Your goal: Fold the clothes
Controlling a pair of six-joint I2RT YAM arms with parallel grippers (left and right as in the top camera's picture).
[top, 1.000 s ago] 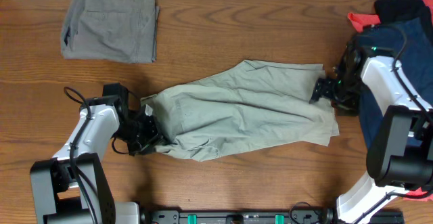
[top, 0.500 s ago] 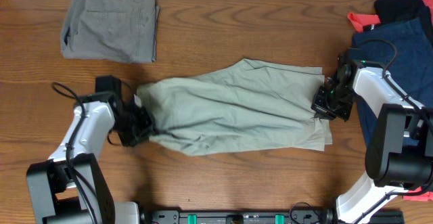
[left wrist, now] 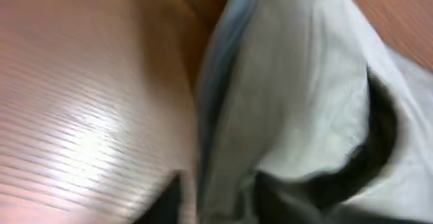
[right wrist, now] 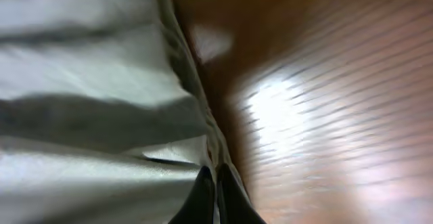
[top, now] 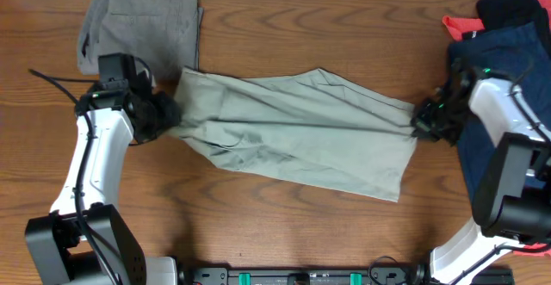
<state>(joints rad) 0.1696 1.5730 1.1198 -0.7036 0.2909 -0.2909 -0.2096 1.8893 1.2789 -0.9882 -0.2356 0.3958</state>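
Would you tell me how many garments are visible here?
5: grey shorts top left, khaki shorts across the centre, navy piece, red piece and black piece piled at right, where more may hide.

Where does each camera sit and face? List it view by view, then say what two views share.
Overhead: above the table, looking straight down; both arms show, left tool and right tool at the ends of the khaki shorts.
Left wrist: on the left arm, looking along its fingers at the shorts' blue-lined edge.
Right wrist: on the right arm, looking along its shut fingers pinching the shorts' edge.
Shared: all three show the khaki shorts.
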